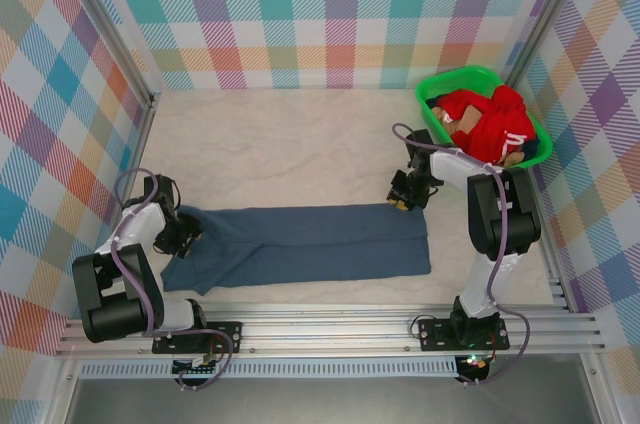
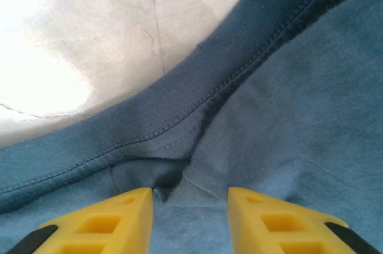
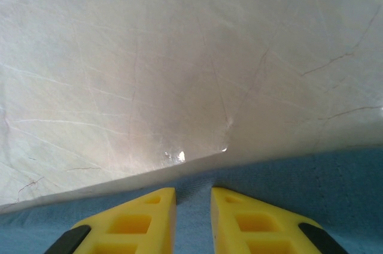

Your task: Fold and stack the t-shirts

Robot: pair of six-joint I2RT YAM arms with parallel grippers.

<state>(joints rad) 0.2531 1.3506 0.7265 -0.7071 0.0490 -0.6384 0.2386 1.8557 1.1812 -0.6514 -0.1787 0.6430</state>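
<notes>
A slate-blue t-shirt (image 1: 310,244) lies flat on the white table as a long strip folded lengthwise. My left gripper (image 1: 185,234) is at its left end. In the left wrist view the left gripper (image 2: 190,197) is open, its yellow fingers (image 2: 119,218) resting apart on the t-shirt (image 2: 299,116) just below a stitched hem and a small fold. My right gripper (image 1: 400,202) is at the shirt's far right corner. In the right wrist view the right gripper (image 3: 193,194) is partly open over the edge of the t-shirt (image 3: 335,176), with no cloth pinched between the fingers.
A green basket (image 1: 470,79) stands at the back right, close behind the right arm, and holds red clothing (image 1: 490,124) and other garments. Checked walls enclose the table on three sides. A metal rail (image 1: 320,329) runs along the near edge.
</notes>
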